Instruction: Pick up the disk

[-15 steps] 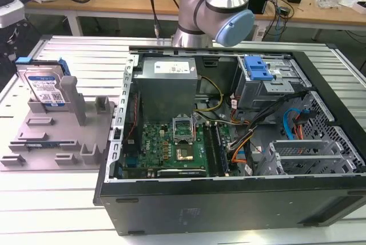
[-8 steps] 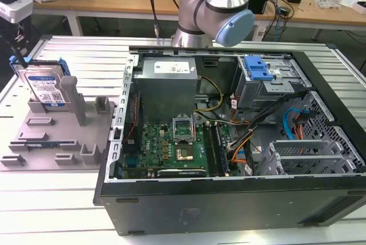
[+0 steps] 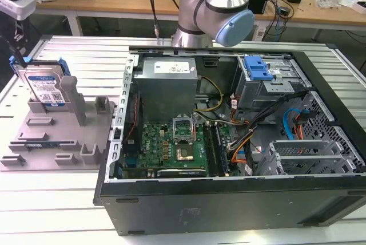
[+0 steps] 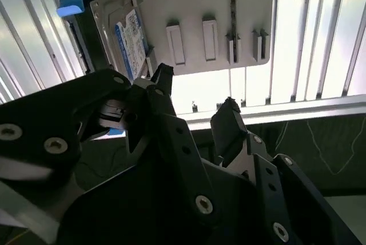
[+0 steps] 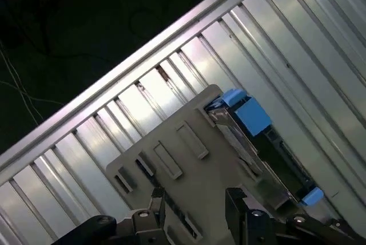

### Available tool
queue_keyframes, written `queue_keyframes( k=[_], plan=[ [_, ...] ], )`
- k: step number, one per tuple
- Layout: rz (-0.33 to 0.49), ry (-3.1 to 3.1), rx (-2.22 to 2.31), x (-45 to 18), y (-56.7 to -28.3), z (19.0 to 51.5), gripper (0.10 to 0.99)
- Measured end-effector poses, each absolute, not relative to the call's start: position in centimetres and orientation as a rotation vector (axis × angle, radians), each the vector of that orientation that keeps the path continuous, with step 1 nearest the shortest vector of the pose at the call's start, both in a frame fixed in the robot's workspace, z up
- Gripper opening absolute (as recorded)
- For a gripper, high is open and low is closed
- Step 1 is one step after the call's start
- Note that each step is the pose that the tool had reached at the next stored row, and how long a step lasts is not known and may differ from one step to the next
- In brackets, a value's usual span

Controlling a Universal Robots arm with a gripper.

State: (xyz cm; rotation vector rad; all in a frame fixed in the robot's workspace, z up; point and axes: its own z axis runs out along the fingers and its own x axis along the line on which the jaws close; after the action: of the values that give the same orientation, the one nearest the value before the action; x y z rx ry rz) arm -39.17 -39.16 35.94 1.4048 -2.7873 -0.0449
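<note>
The disk is a silver hard drive with a white-and-blue label and blue side rails. It stands on edge in a slot of the grey fixture tray at the exterior view's left. In both wrist views my gripper is open, its two black fingers apart with nothing between them. It hangs well clear of the disk and the tray, touching neither.
An open computer case with motherboard, cables and a blue drive-bay bracket sits beside the tray. The arm rises behind the case. Both rest on a ribbed aluminium table; cluttered benches stand behind.
</note>
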Motion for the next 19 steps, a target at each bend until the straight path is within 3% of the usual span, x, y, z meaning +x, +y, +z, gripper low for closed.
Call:
queue_keyframes(
  k=[19],
  plan=[
    [-0.017, -2.443, 1.941, -39.17, -39.16, 35.82, 0.541]
  ],
)
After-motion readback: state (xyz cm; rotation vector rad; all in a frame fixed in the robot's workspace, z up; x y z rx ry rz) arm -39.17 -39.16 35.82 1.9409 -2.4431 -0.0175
